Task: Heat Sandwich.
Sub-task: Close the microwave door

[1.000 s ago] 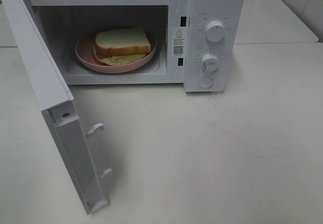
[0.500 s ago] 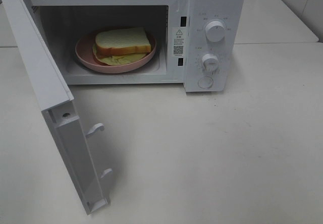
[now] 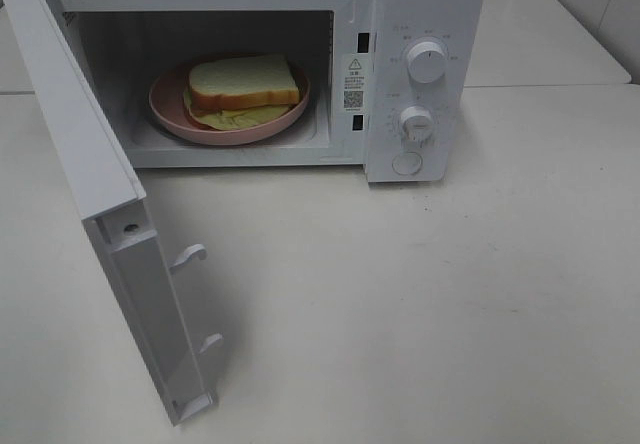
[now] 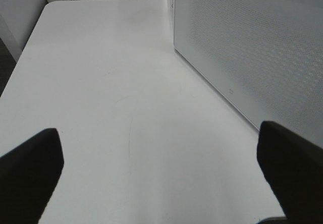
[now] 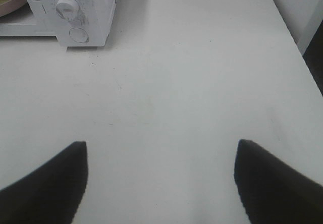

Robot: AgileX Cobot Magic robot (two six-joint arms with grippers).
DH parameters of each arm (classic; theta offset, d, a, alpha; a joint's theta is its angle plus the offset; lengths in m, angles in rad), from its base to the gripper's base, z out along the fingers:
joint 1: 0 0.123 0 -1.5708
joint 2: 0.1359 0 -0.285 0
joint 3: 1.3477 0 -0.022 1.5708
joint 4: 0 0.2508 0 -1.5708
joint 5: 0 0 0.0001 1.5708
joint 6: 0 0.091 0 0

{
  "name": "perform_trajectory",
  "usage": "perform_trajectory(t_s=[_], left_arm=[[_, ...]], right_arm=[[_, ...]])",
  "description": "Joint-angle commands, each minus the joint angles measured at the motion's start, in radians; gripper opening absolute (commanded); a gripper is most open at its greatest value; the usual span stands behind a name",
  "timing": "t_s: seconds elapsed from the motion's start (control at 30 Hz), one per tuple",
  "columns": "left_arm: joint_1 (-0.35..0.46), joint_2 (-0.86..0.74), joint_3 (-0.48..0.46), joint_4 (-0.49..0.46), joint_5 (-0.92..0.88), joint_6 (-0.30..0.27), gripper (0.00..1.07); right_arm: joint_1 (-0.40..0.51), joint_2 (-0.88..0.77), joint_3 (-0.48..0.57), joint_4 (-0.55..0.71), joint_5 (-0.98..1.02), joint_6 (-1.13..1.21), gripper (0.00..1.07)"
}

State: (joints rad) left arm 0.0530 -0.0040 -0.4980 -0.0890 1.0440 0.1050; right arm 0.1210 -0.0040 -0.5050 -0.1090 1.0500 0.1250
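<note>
White microwave (image 3: 455, 94) ahead of right gripper (image 5: 161, 143); I count one sandwich (image 3: 243, 82), one pink plate (image 3: 170, 104) inside. It and left gripper (image 4: 159, 133) gape wide, empty.

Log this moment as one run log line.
sandwich: on pink plate inside microwave | door: open | left gripper: open, empty | right gripper: open, empty

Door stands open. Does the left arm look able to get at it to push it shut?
Probably yes. The left end effector is open and empty, the door shows its outer face close beside it, and only table lies between them. Nothing visible blocks the way.
</note>
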Motion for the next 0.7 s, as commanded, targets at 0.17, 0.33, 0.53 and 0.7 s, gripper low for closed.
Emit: perform_trajectory(t_s=[0.17,0.33,0.53,0.7], left_arm=[[-0.001,-0.026,0.002,0.001,-0.015,-0.003,1.01],[-0.001,-0.026,0.002,0.001,-0.015,-0.003,1.01],[-0.001,-0.026,0.002,0.001,-0.015,-0.003,1.01],[-0.001,-0.026,0.002,0.001,-0.015,-0.003,1.01]], right_arm=[[-0.005,-0.027,0.000,-0.003,-0.011,-0.012,0.76],[-0.005,-0.027,0.000,-0.003,-0.011,-0.012,0.76],[-0.005,-0.027,0.000,-0.003,-0.011,-0.012,0.76],[-0.005,-0.027,0.000,-0.003,-0.011,-0.012,0.76]])
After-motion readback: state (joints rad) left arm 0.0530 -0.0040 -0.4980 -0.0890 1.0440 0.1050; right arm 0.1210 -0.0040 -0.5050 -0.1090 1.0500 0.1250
